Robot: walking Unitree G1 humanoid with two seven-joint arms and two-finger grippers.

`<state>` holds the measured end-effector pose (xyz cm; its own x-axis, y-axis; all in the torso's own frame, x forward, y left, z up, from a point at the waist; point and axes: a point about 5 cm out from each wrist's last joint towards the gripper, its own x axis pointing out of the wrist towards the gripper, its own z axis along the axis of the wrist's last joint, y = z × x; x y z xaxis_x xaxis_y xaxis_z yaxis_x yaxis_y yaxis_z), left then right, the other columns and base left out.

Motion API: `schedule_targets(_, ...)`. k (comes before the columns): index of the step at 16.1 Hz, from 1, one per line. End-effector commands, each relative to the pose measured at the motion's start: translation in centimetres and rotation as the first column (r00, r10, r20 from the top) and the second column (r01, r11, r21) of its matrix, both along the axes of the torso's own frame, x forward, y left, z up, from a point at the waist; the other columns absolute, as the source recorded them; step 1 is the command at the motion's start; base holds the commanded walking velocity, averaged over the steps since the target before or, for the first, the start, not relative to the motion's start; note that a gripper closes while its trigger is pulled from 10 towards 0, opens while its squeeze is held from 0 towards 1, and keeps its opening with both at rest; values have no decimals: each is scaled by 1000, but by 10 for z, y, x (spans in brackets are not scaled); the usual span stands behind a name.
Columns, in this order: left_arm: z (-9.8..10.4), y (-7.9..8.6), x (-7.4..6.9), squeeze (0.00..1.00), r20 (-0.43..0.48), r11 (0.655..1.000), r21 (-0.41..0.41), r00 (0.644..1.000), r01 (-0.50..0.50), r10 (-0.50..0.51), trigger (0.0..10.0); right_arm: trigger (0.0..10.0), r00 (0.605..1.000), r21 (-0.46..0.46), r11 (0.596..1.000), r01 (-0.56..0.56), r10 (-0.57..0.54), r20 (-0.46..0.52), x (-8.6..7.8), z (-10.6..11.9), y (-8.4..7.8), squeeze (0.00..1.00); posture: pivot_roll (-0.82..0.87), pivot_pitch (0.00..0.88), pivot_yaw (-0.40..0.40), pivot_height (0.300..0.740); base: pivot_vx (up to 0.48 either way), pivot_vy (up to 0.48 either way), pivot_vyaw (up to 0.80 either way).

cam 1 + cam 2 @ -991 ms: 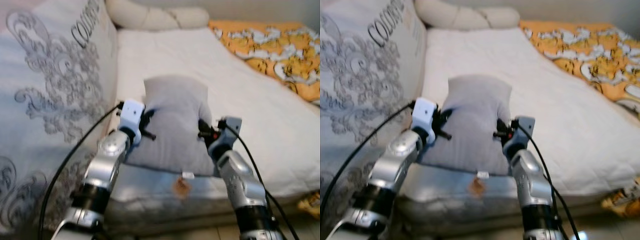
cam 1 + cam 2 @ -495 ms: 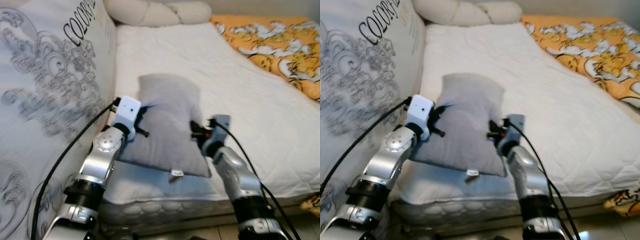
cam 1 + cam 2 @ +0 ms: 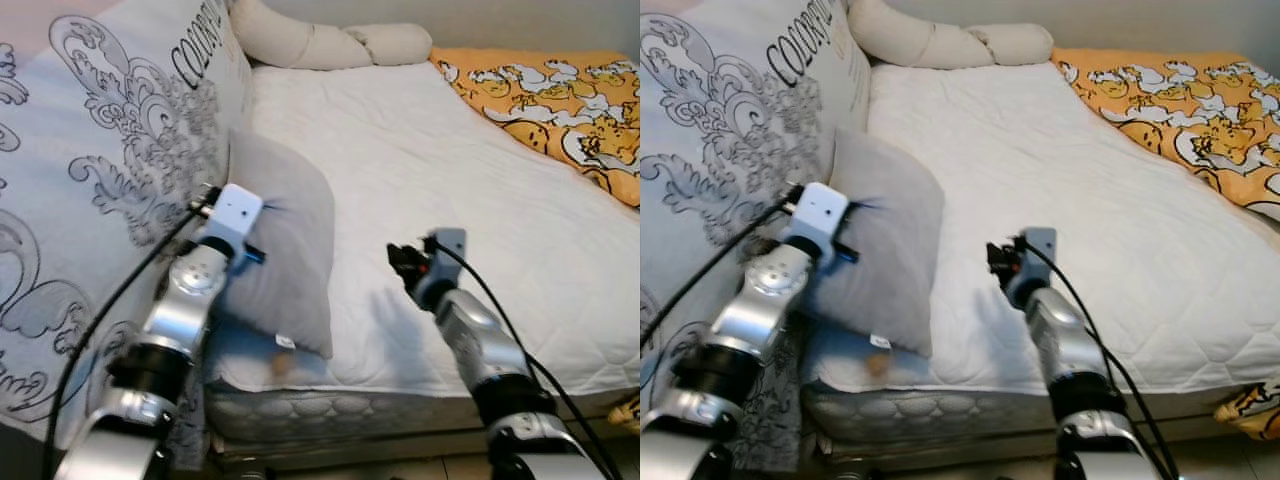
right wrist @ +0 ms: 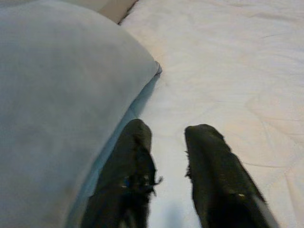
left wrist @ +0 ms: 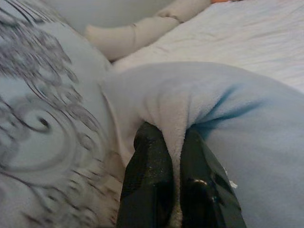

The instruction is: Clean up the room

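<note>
A grey pillow [image 3: 290, 245] stands on its edge at the left side of the white mattress [image 3: 450, 170], leaning on a big patterned cushion [image 3: 120, 160]. My left gripper [image 5: 172, 137] is shut on a fold of the pillow's upper edge; its fingers [image 5: 148, 180] pinch the fabric. To the right of the pillow, my right gripper [image 4: 169, 129] hovers open over the mattress. It sits a short gap from the pillow's side, holding nothing, and appears in the head view as the right gripper [image 3: 398, 260].
Cream bolster pillows [image 3: 320, 42] lie along the head of the bed. An orange patterned blanket [image 3: 560, 95] covers the far right side. The mattress's front edge [image 3: 400, 405] runs just below my arms.
The pillow went from being held between both grippers to standing at the left against the patterned cushion. My right gripper has let go and now stands apart from it. The camera shifted too.
</note>
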<state>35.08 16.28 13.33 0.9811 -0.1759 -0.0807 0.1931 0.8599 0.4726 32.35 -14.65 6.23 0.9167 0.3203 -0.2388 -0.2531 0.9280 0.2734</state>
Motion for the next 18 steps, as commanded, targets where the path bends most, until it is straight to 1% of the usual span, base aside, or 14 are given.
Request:
schedule_targets(1,20,-6,6,0,104,999,42,994,15,-19,10000,10000,997,0,998,-58,58,41,-2,3,0,1000,109,0,-20,740,0,0,0)
schedule_targets(3,25,-4,8,0,129,995,97,991,14,-26,10000,10000,987,5,991,-136,135,88,-8,7,-2,1000,102,0,-13,740,0,0,0)
schedule_targets(4,30,-3,9,0,150,988,156,988,10,-34,10000,10000,957,3,966,-258,255,140,-17,13,-3,1000,97,0,-6,740,0,0,0)
schedule_targets(5,31,-1,8,0,149,973,229,988,5,-40,10000,10000,919,-23,932,-361,359,165,-25,18,-4,1000,92,0,0,740,0,0,0)
schedule_targets(6,31,-1,8,0,147,969,249,988,4,-42,10000,10000,909,-30,923,-383,382,168,-27,19,-5,1000,92,0,0,740,0,0,0)
schedule_targets(8,28,4,4,0,126,924,382,991,0,-53,10000,10000,818,-11,833,-554,546,180,-41,29,-10,1000,88,0,0,740,0,0,0)
schedule_targets(9,27,5,3,0,118,913,409,992,2,-55,10000,10000,803,-10,817,-577,569,178,-44,30,-10,1000,88,0,0,740,0,0,0)
schedule_targets(10,29,7,1,0,113,892,453,993,-12,-44,10000,10000,767,-19,780,-625,619,167,-49,30,-13,1000,90,0,-6,740,0,0,0)
schedule_targets(11,33,8,-3,0,124,871,490,992,-27,-38,10000,10000,743,-29,755,-655,651,156,-54,31,-15,1000,92,0,-12,740,0,0,0)
schedule_targets(13,37,5,-11,0,138,866,499,990,-44,-29,10000,10000,738,-36,749,-661,659,145,-56,31,-17,1000,95,0,-22,740,0,0,0)
schedule_targets(15,36,-4,-23,0,133,879,472,991,-65,2,10000,10000,736,-41,745,-666,665,128,-57,30,-19,1000,97,0,-25,740,0,0,0)
schedule_targets(16,35,-5,-25,0,129,882,467,992,-72,12,10000,10000,735,-42,743,-667,667,126,-57,30,-19,1000,97,0,-25,740,0,0,0)
schedule_targets(17,35,-5,-26,0,132,884,454,990,-111,56,10000,10000,734,-66,744,-665,667,129,-57,31,-20,1000,97,0,-35,740,0,0,0)
schedule_targets(18,35,-4,-26,0,137,885,446,987,-133,79,10000,10000,735,-56,744,-666,667,122,-57,30,-20,1000,96,0,-36,740,0,0,0)
